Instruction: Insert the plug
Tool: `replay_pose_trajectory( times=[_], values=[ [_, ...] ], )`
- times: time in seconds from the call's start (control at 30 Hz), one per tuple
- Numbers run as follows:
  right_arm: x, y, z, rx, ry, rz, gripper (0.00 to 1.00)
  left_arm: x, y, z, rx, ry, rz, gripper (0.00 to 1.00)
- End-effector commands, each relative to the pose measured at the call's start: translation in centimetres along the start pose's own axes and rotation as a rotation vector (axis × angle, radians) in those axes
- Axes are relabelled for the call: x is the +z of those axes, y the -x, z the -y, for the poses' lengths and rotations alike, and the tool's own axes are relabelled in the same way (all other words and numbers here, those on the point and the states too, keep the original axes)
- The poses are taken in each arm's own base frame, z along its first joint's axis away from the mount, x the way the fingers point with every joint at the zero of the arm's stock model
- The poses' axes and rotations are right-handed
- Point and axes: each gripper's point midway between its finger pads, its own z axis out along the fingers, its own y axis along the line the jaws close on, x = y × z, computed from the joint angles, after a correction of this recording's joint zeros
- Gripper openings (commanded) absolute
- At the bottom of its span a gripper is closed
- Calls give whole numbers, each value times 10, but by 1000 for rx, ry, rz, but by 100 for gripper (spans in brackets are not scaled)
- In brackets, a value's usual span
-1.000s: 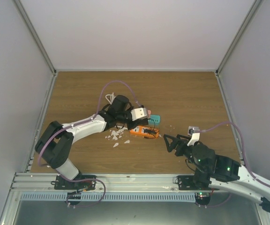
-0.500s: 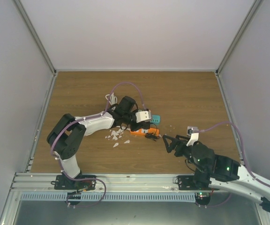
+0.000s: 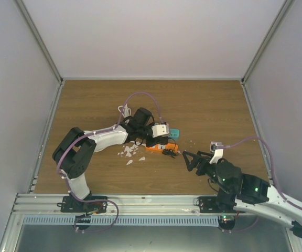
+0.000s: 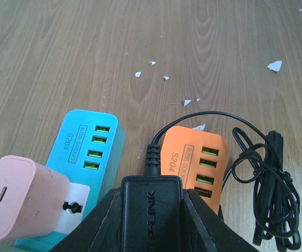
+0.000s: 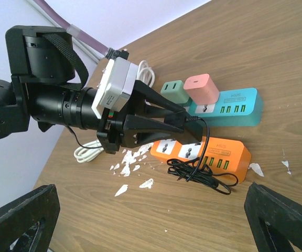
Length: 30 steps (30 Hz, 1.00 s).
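L gripper (image 5: 181,124) clamped on black plug (image 4: 151,202), held over socket end of orange strip (image 4: 195,163), seemingly not seated. Line pins w/ socket, keep plug square, push straight down; avoid cable coil (image 4: 269,184) & teal strip (image 4: 90,152) alongside. R gripper (image 3: 186,159) spread wide, idle, apart.

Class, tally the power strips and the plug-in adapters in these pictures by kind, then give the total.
Power strips: 2 (teal strip, orange strip)
Plug-in adapters: 3 (pink adapter, green adapter, black adapter)
Total: 5
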Motion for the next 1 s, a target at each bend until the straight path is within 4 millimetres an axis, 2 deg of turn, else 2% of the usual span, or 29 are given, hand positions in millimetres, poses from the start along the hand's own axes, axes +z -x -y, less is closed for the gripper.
replay_pose_trajectory(
  times=[0.0,0.4,0.63,0.8,0.97],
  values=[
    [-5,7,-3,21,11,14,100,-2,-18,8,-31,-11,-73,0],
    [-3,4,-5,10,7,-3,100,-3,-18,-2,-61,-8,-82,0],
    [-4,0,-9,12,21,-38,100,4,-23,-2,-79,-32,-100,1],
    [-6,-10,-5,38,48,-62,100,11,-26,6,-79,-55,-120,1],
    [-10,-10,-3,62,71,-55,100,10,-31,3,-80,-39,-159,0]
  ],
)
